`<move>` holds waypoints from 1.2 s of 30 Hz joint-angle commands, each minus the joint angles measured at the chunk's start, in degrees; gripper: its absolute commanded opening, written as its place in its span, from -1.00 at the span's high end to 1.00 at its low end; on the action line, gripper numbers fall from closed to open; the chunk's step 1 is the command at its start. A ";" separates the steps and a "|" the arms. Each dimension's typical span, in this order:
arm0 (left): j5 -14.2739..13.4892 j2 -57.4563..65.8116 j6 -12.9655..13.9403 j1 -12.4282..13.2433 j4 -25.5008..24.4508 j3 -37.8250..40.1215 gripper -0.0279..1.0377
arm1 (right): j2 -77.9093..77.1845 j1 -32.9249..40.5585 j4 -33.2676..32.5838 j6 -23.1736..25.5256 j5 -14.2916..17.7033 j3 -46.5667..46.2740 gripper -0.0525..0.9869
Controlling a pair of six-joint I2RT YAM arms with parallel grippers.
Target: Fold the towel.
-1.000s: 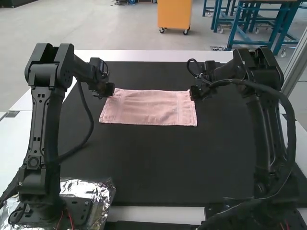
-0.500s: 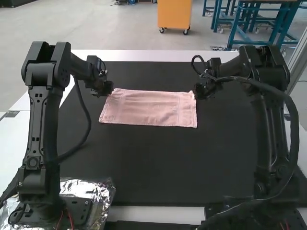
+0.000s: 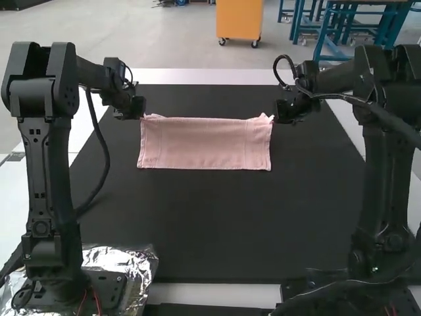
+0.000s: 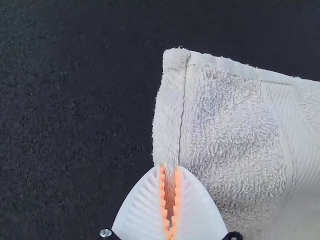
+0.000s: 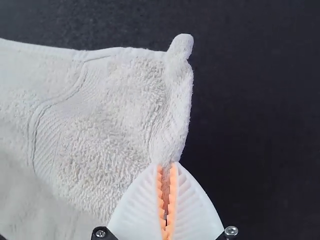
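Pink terry towel [image 3: 205, 143] spans between left tool [image 4: 170, 168] and right tool [image 5: 166, 165], each clamped on a side edge near its far corner, over the black bench [image 3: 217, 224]. Light and limp, it likely needs those paired corner grips against sagging.

Pink towel [image 3: 205, 143]: fuzzy terry cloth.

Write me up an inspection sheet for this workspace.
Surface: black mat on a white table.
Job's things: pink towel, spread wide between the arms; layers can't be told.
Clutter: crumpled foil around the left arm's base.
Left claw: closed on the towel's left edge.
Right claw: closed on its right edge.
Cables: left cable hanging in a curve; right cable along its arm.
Surroundings: nothing seen touching the towel besides claws and mat.
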 commanded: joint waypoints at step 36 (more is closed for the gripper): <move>-2.20 -22.87 2.75 2.23 17.71 -34.76 -0.61 | -13.08 -0.37 7.31 2.40 0.60 -23.31 -0.68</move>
